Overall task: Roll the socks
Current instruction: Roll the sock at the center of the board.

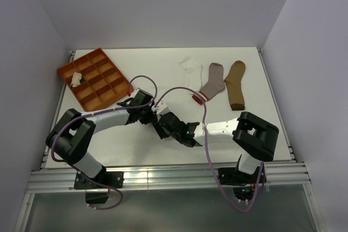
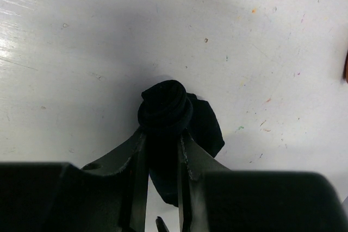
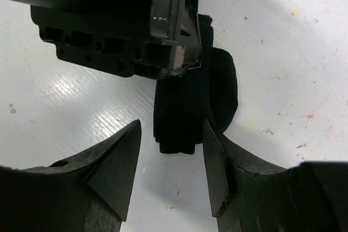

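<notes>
The black sock [image 2: 166, 107] is bunched into a tight roll, and my left gripper [image 2: 163, 137] is shut on it just above the table. In the top view that gripper [image 1: 154, 113] meets my right gripper [image 1: 166, 126] nose to nose near the table's middle front. The right gripper [image 3: 171, 139] stands open, its fingers either side of the black sock's [image 3: 179, 112] hanging end without pinching it. A white sock [image 1: 191, 69], a grey sock with a red-striped cuff [image 1: 211, 83] and a tan sock [image 1: 236, 84] lie flat at the back right.
An orange compartment tray [image 1: 103, 88] sits at the back left, with a pale sock bundle [image 1: 76, 78] in one of its left cells. The left gripper's body [image 3: 119, 25] fills the top of the right wrist view. Walls close the table in on three sides.
</notes>
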Controlling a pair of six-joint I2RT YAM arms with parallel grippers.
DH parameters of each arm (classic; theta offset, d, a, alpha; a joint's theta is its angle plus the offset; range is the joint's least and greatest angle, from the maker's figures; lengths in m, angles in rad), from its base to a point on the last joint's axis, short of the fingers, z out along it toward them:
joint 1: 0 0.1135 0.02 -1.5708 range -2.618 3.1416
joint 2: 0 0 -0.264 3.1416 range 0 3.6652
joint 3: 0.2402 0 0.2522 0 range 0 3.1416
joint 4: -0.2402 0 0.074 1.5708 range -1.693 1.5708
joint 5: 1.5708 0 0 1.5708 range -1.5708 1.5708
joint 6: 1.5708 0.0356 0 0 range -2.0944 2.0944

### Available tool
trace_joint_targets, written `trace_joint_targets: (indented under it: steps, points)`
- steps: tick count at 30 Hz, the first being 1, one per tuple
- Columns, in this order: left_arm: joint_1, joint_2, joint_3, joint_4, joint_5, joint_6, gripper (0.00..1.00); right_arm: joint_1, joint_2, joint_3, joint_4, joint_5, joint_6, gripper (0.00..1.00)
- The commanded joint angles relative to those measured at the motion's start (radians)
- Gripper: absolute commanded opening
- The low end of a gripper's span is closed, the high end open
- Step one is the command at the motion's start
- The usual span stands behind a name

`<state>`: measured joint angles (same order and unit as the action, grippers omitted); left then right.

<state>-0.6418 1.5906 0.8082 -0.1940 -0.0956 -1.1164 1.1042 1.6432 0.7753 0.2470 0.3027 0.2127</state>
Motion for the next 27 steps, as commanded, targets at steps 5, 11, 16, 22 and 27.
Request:
trace_joint_targets:
  steps: [5, 11, 16, 22, 27]
  points:
    - [-0.015, 0.049, -0.012, -0.120, -0.018, 0.046, 0.00, 0.051, -0.037, 0.025, 0.054, 0.125, -0.050, 0.56]
    - [-0.016, 0.052, -0.004, -0.124, -0.018, 0.050, 0.00, 0.056, -0.020, 0.048, 0.037, 0.101, -0.067, 0.56]
    - [-0.019, 0.048, -0.007, -0.120, -0.015, 0.050, 0.00, 0.056, 0.061, 0.065, 0.015, 0.101, -0.052, 0.56]
    - [-0.019, 0.051, -0.015, -0.116, -0.009, 0.049, 0.00, 0.052, 0.118, 0.081, -0.046, 0.107, -0.033, 0.56]
    - [-0.019, 0.049, -0.021, -0.108, 0.000, 0.044, 0.00, 0.033, 0.135, 0.052, -0.075, 0.101, 0.025, 0.56]
